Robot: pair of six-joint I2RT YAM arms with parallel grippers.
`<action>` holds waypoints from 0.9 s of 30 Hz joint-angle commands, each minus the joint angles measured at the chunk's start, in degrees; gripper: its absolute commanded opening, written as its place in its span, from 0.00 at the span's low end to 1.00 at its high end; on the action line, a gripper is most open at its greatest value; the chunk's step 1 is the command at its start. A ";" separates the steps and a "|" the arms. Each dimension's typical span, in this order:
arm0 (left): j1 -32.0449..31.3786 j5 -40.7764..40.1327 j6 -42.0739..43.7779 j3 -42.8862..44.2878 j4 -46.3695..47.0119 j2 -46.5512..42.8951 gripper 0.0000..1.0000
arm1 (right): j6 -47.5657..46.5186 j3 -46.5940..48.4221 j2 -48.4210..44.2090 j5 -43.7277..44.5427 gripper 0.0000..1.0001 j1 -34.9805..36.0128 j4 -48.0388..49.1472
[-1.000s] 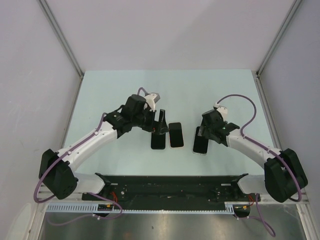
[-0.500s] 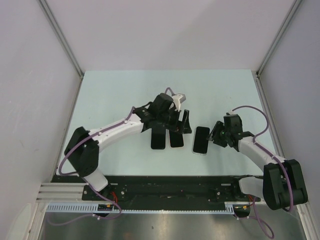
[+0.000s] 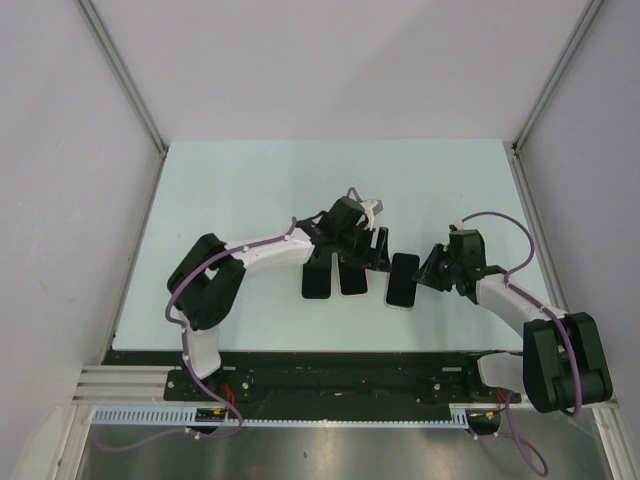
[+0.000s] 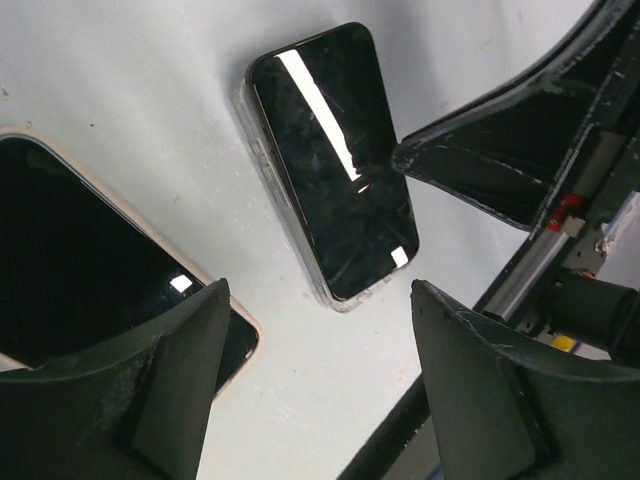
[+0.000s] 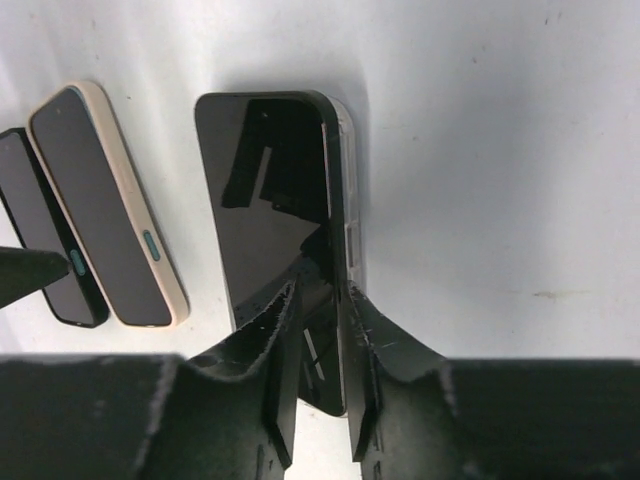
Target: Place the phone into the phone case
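Toward the near middle of the pale green tabletop (image 3: pixel 250 190), finding a row of three lying flat. Reaching in from the left with the white-and-black left arm (image 3: pixel 262 252), stretching low across the table. Passing first, at the row's left end, a slim all-black phone (image 3: pixel 316 283), lying screen-up. Passing just beside it, on its right, a black-screened phone with a beige rim (image 3: pixel 353 280), lying parallel. Holding the left gripper (image 3: pixel 374 250) next, over the far ends of the beige-rimmed phone and its right neighbour, spreading its black fingers (image 4: pixel 170 390) wide, released, grasping nothing. Finding the glossy black rectangular phone (image 3: pixel 403 280) at the right end of the row, apart from the other two, lying screen-up on the table and sitting within the clear plastic phone case (image 5: pixel 346 170), showing that clear rim along its long sides; not being able to tell whether fully seated. Meeting its right long edge with the right gripper (image 5: pixel 323 290), straddling the cased edge with both fingers drawn close together, one lying over the screen side, the other outside the clear rim. Not being able to tell whether pinching that edge or merely flanking it. Trailing away to the right with the white right arm (image 3: pixel 500 295) and its purple cable (image 3: pixel 490 225).
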 commanded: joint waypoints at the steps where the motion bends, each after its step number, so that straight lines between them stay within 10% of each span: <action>1: -0.22 0.41 -1.66 2.40 4.10 2.68 0.76 | -1.13 -1.17 1.63 0.54 0.24 -0.18 3.06; 13: -0.13 1.82 -2.72 3.63 6.21 9.71 0.69 | 0.10 -3.19 4.89 -0.25 0.09 -0.27 6.31; 27: -0.13 1.56 -3.16 6.88 5.78 14.99 0.65 | 0.28 -3.63 -2.14 -1.39 0.47 -4.39 2.88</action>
